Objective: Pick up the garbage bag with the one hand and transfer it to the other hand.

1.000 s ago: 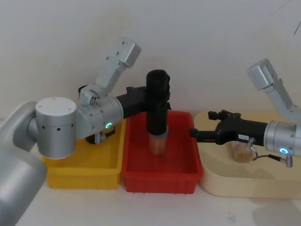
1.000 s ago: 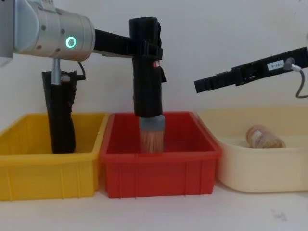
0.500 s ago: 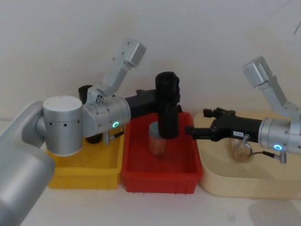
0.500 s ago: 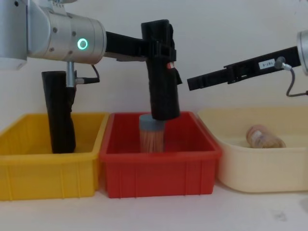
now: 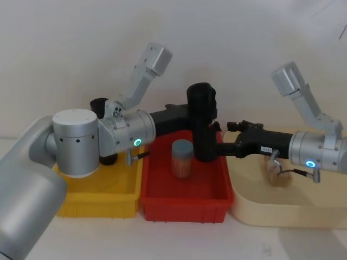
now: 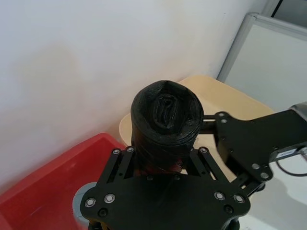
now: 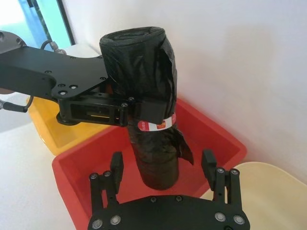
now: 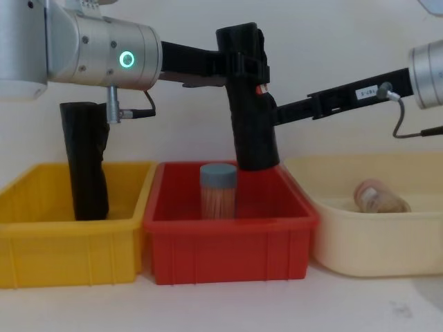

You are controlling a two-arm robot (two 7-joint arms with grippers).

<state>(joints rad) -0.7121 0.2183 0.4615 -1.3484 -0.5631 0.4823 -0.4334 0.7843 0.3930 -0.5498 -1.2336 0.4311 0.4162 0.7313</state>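
The garbage bag (image 5: 203,122), a tall black roll with a red-and-white label band (image 7: 154,125), hangs upright above the right part of the red bin (image 5: 184,208). My left gripper (image 5: 198,115), on the green-ringed arm, is shut on its upper part (image 8: 243,68). From the right, my blue-ringed right gripper (image 5: 219,146) reaches the roll's lower half (image 8: 255,138). In the right wrist view it (image 7: 162,160) is open, one finger (image 7: 116,163) on each side of the roll. The left wrist view shows the roll's top (image 6: 166,111) with the right gripper just behind it.
A second black roll (image 8: 86,166) stands in the yellow bin (image 8: 69,252) on the left. A grey-lidded jar of sticks (image 8: 217,191) stands in the red bin to the left of the lifted roll. The cream tray (image 8: 374,245) on the right holds a brown jar (image 8: 379,197) lying down.
My left arm has carried the garbage bag to the right, uncovering the jar. My right gripper has moved left until it meets the roll.
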